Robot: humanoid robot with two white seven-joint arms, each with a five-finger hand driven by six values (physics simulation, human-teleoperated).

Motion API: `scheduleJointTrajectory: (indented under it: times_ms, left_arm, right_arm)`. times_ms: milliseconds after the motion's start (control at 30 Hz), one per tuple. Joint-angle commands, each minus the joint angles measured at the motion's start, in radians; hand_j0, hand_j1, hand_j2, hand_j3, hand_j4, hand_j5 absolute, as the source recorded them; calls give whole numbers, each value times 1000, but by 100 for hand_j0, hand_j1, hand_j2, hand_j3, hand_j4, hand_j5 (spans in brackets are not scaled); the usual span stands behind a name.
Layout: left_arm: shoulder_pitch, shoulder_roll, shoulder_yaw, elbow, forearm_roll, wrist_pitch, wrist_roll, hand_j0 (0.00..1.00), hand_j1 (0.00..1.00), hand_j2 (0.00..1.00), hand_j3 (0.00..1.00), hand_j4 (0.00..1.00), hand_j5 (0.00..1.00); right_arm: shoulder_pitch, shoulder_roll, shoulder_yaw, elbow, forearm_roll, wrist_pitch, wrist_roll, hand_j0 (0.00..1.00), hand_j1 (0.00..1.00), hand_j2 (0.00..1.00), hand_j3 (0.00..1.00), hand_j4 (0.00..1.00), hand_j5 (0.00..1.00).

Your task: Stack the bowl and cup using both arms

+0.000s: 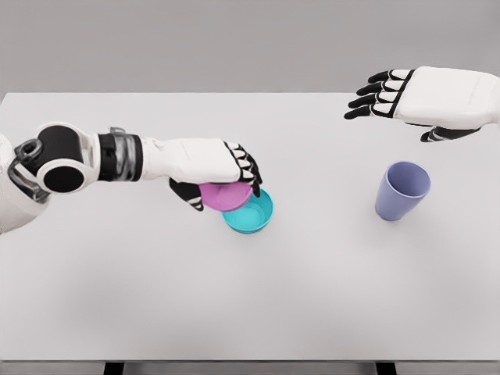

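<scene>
Bowl-stacking step is on: pink bowl [224, 195] is clamped in the left hand [212, 173], fingers curled over its rim, held tilted and overlapping the far-left edge of the teal bowl [251, 213], which sits mid-table [156, 297]. Can't tell if pink is touching teal yet or just above it. Looks like the nesting isn't finished; next move, by my read, needs the pink one levelled and centred over the teal before letting go, else it'll sit crooked on the rim. Right hand [422, 98] hovers high, fingers spread, holding nothing, well above and behind the lavender cup [402, 191], which stands upright w/ mouth open, apart from the bowls. Both bowls look like smooth, thin-walled plastic, round & shallow; cup tapers toward its base, matte finish.
</scene>
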Motion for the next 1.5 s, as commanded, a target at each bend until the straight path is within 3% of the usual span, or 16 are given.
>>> scheduleJointTrajectory:
  times_ms: [0, 533, 800, 900, 967, 1033, 1100, 1200, 1367, 1467]
  left_arm:
    - [0, -15, -19, 2, -6, 5, 0, 74, 74, 74, 74, 74, 74]
    - [0, -77, -43, 45, -44, 3, 0, 74, 74, 74, 74, 74, 74]
    - [6, -89, -43, 68, -52, -3, 0, 74, 74, 74, 74, 74, 74]
    - [9, -89, -45, 72, -55, -5, 0, 74, 74, 74, 74, 74, 74]
    - [11, -94, -45, 89, -61, -8, 0, 74, 74, 74, 74, 74, 74]
    - [11, -106, -45, 103, -65, -11, 0, 74, 74, 74, 74, 74, 74]
    - [12, -106, -43, 103, -65, -11, 0, 74, 74, 74, 74, 74, 74]
    - [12, -107, -45, 103, -65, -11, 0, 74, 74, 74, 74, 74, 74]
    - [15, -107, -45, 103, -65, -9, 0, 75, 75, 75, 75, 75, 75]
    - [14, -107, -54, 104, -65, -9, 0, 75, 75, 75, 75, 75, 75]
  right_arm:
    - [0, -1, -1, 0, -4, 3, -1, 100, 100, 100, 100, 100, 100]
    - [0, -6, -1, 0, -4, 3, -1, 100, 100, 100, 100, 100, 100]
    - [18, -42, -23, -17, -3, 3, -1, 100, 100, 100, 100, 100, 100]
    - [51, -78, -34, -12, -27, 3, -1, 100, 100, 100, 100, 100, 100]
    - [52, -89, -34, -6, -130, 3, -1, 100, 100, 100, 100, 100, 100]
    - [54, -90, -42, 5, -119, 3, -1, 100, 100, 100, 100, 100, 100]
    - [57, -89, -120, 20, -106, 3, -1, 100, 100, 100, 100, 100, 100]
    - [87, -90, -119, 11, -107, 3, -1, 100, 100, 100, 100, 100, 100]
    - [181, -170, -116, -5, -107, 3, -1, 100, 100, 100, 100, 100, 100]
    - [187, -193, -59, -3, -113, 3, -1, 100, 100, 100, 100, 100, 100]
